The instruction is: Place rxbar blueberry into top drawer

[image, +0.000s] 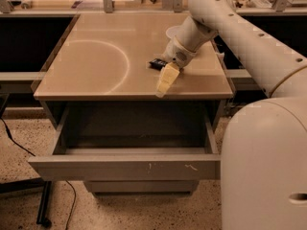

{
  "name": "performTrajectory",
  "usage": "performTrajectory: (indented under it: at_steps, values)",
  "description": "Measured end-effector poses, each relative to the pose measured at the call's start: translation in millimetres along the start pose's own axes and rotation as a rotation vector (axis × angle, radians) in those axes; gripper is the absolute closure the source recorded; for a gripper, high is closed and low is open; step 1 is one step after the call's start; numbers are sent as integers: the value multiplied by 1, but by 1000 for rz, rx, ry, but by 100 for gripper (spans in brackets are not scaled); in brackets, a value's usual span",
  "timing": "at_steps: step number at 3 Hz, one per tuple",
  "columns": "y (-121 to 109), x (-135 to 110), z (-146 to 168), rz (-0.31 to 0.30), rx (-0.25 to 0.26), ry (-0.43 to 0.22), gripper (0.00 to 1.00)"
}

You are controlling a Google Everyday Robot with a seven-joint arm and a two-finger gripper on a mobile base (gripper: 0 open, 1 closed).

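Note:
The rxbar blueberry is a small dark bar lying flat on the tabletop, its right end hidden behind my wrist. My gripper hangs just in front of and right of the bar, pointing down toward the table's front edge; nothing shows in it. The top drawer is pulled wide open below the tabletop, its dark interior bare. The gripper's tip is over the table's front edge, above the drawer's back part.
A white bowl sits behind my arm at the back right of the tabletop. A narrower lower drawer front is below. My white arm and base fill the right side. A cable and stand leg are on the floor at the left.

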State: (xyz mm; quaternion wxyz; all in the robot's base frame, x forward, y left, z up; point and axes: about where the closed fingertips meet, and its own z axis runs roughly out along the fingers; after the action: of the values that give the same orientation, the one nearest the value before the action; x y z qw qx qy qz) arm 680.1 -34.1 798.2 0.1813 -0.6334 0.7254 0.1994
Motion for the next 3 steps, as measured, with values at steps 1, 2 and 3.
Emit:
performTrajectory:
  at_steps: [1,2,3]
  values:
    - [0,0,0,0,0,0,18]
    - [0,0,0,0,0,0,41]
    - [0,0,0,0,0,0,64]
